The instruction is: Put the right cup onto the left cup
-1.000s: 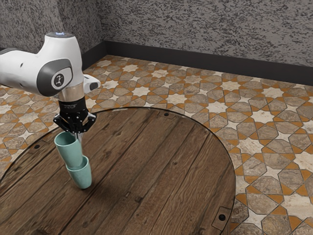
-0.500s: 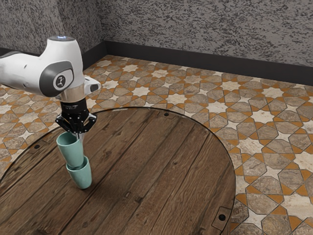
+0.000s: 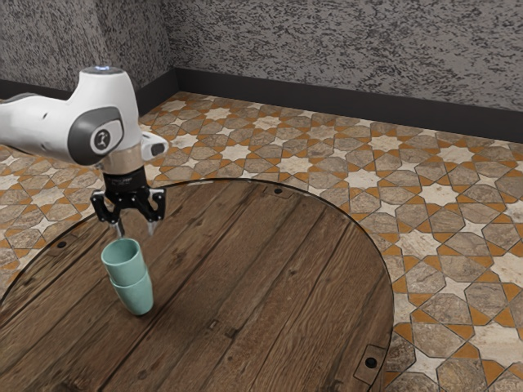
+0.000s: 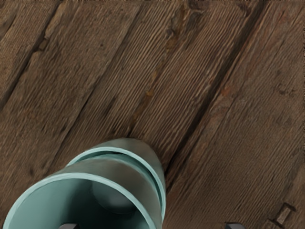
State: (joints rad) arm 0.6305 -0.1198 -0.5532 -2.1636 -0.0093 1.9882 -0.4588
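Evidently the pincer [image 3: 136, 229] stood apart, gripping nothing, just above the upper cup [image 3: 124, 263], which sat nested in the lower cup [image 3: 136, 297] on the tabletop [image 3: 245, 286]. Retreat, I judged, needed a slow, straight lift with no sideways swing or closing near the rim [image 4: 86, 176]. The arm [image 3: 49, 126] reached in from the exterior view's left, wrist bent, pincer pointing down.

I see teal cups [image 3: 122, 260], a brown wood-grained bench [image 3: 261, 286], orange-and-beige star-patterned floor [image 3: 441, 194], mottled grey walls [image 3: 351, 53].
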